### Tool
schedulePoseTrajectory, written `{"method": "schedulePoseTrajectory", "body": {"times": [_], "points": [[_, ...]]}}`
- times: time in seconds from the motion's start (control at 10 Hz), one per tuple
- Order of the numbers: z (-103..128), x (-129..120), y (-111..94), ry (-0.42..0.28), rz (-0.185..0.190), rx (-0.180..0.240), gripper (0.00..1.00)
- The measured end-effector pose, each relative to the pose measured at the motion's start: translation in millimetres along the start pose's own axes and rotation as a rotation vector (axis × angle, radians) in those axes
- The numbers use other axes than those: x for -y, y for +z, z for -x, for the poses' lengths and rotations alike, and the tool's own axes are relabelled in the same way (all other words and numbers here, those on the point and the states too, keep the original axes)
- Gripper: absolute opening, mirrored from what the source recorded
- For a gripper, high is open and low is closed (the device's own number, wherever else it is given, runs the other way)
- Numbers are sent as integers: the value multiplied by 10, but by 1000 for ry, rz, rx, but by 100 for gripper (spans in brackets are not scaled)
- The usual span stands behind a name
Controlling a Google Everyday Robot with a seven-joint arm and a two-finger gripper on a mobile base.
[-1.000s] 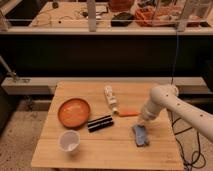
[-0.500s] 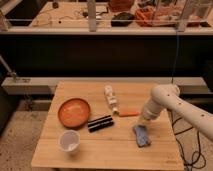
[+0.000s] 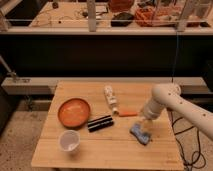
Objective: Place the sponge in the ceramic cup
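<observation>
A wooden table [image 3: 112, 152] fills the lower middle of the frame. The sponge [image 3: 140, 134], a small blue pad, lies flat on the table at the lower right, near the right edge. The gripper [image 3: 143, 123] is directly over the sponge's upper end; whether it touches the sponge cannot be made out, nor whether the claw is open, closed or gripping. The white arm [image 3: 167, 99] reaches in from the right edge of the frame and bends down to the gripper.

The ceramic cup [image 3: 69, 140] stands upright at the lower left of the table, well apart from the sponge, with a pale inside. Just above it sits a wide orange dish [image 3: 74, 112]. Between the dish and the sponge lies a black oblong thing [image 3: 100, 123], slanting slightly. A small orange carrot-like piece [image 3: 128, 113] lies to the left of the gripper, and a white bottle [image 3: 110, 96] lies on its side above it, toward the table's far edge.

Behind the table runs a dark low wall, with cluttered benches along the top of the frame.
</observation>
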Motion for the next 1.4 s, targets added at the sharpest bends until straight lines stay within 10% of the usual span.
{"method": "schedulePoseTrajectory", "body": {"times": [1.1,1.4], "points": [[85,-58,318,5,-2,17,79],[61,-14,337,17,-15,23,59]]}}
